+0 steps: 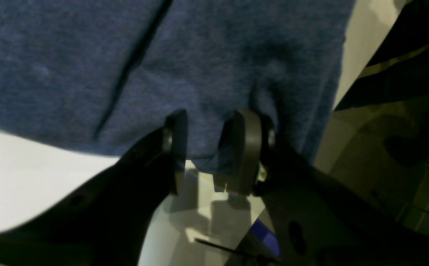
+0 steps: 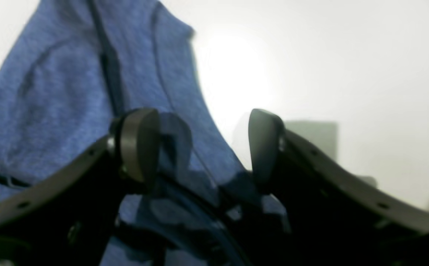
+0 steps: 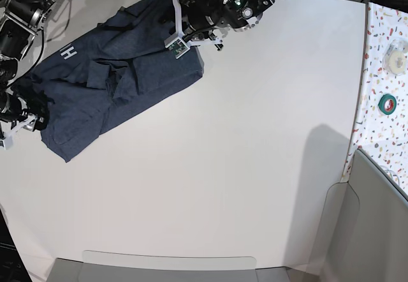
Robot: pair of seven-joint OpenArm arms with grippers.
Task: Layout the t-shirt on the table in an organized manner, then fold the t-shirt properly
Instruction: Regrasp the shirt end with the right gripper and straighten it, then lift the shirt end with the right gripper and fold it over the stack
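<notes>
The dark navy t-shirt (image 3: 127, 78) lies crumpled on the white table (image 3: 242, 167) at the far left, with part of its white lettering showing. My left gripper (image 3: 177, 43) hovers over the shirt's far left edge. In the left wrist view its jaws (image 1: 208, 147) stand apart astride the hem, with flat blue cloth (image 1: 88, 55) between and behind them. My right gripper (image 3: 29, 119) is at the shirt's right end. In the right wrist view it (image 2: 203, 144) is open over the shirt's edge (image 2: 51, 92), gripping nothing.
A narrow speckled surface runs along the right side, carrying a white tape roll (image 3: 396, 59) and a green one (image 3: 386, 103). A grey panel (image 3: 382, 218) stands at the lower right. The table's edge drops to dark floor (image 1: 402, 147) beside the left gripper.
</notes>
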